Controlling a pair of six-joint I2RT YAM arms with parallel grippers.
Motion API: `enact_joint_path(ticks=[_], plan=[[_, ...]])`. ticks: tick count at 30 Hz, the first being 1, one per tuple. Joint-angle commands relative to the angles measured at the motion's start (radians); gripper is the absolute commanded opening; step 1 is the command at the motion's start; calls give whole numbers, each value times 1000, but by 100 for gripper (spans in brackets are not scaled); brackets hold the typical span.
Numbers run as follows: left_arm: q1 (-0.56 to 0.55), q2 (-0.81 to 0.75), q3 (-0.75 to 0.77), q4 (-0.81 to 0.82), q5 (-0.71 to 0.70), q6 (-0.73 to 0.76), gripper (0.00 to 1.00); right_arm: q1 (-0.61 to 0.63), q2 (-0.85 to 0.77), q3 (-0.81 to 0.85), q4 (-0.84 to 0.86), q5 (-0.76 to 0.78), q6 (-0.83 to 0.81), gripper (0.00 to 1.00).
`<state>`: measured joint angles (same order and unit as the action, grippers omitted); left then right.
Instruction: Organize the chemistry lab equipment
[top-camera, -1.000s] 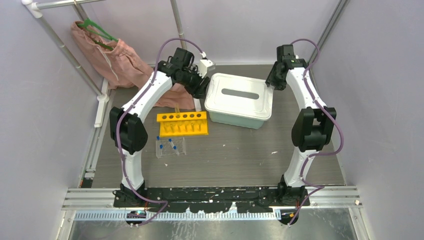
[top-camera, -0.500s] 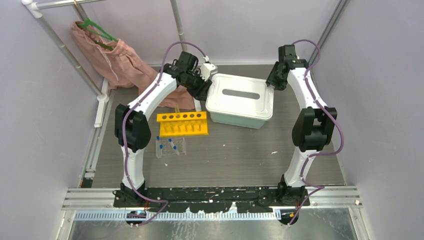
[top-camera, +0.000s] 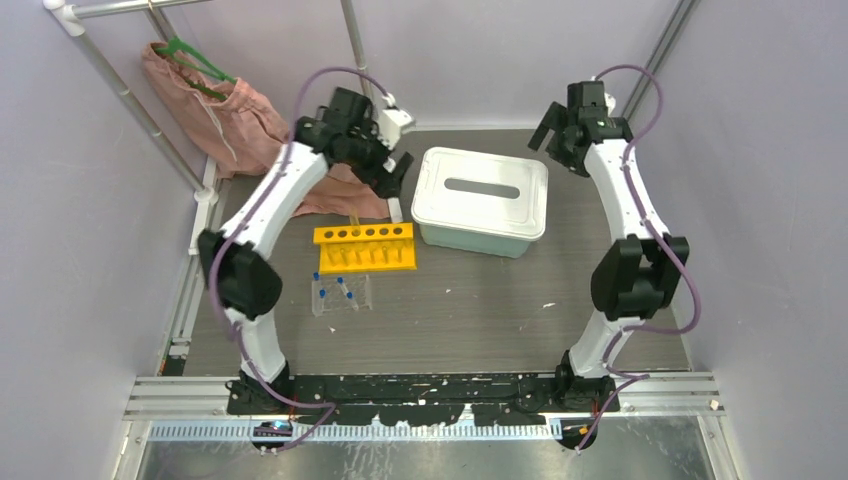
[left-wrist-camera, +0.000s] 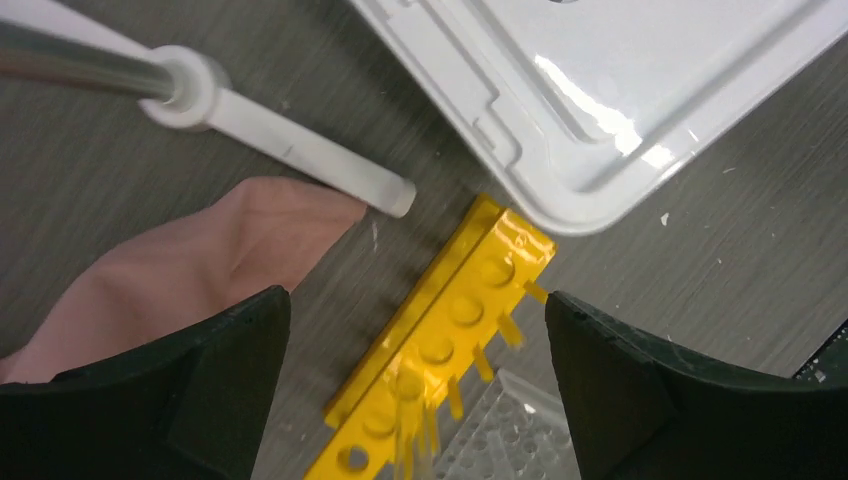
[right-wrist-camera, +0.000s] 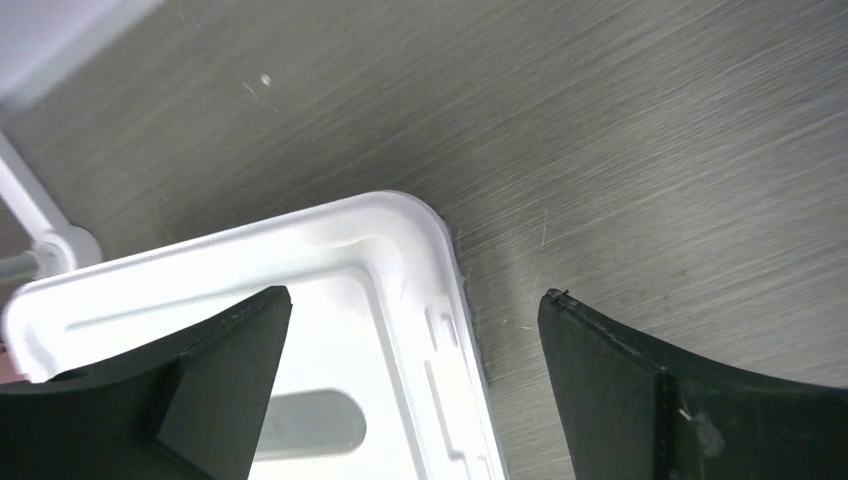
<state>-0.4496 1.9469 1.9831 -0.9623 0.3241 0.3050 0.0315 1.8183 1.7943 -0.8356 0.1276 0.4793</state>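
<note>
Yellow tube rack (top-camera: 365, 247) sits on the grey tabletop (top-camera: 480, 300) left of centre, with its row of round holes facing up. Its right end is just beside the near-left corner of a white lidded bin (top-camera: 500, 210). Whether the two touch cannot be told. Nearer the arm bases, just in front of the rack, lies the clear well tray (top-camera: 340, 297). A few small blue-capped tubes (top-camera: 340, 283) are on it, though whether they stand or lie is too small to make out.

The left claw (top-camera: 392, 176) hangs above the tabletop off the bin's far-left corner. Its fingers are spread wide with nothing between them. Its wrist view looks down between the two dark fingers (left-wrist-camera: 225, 380) onto the rack (left-wrist-camera: 450, 330), a blurred edge of the well tray (left-wrist-camera: 505, 430), a corner of the bin lid (left-wrist-camera: 600, 90), a white rail foot (left-wrist-camera: 300, 155) and the hem of a pink garment (left-wrist-camera: 200, 250).

The right claw (top-camera: 552, 135) hovers over the bin's far-right corner. It is likewise released and wide apart, gripping nothing. Its wrist view shows that rounded lid corner (right-wrist-camera: 380, 250) and bare tabletop (right-wrist-camera: 650, 150) beside it.

The pink garment (top-camera: 235, 125) hangs from a green hanger (top-camera: 195, 62) at the far left, and its lower edge reaches the tabletop behind the rack.
</note>
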Motion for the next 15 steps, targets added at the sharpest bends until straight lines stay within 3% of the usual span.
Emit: enact_joint_path(ticks=[1,6,10,15], plan=[[95,-331,-41,-27,-8,-34,100,2,-247,-97,112,159,34,100],[321,-536,-253,-27,28,-6,100,2,-502,-455,281,292,51,100],[549,-649,-475,-24,153,43,100,2,-645,-713,419,389,27,100],[717,-788,-800,112,224,73,100,2,-760,-985,631,481,-79,100]])
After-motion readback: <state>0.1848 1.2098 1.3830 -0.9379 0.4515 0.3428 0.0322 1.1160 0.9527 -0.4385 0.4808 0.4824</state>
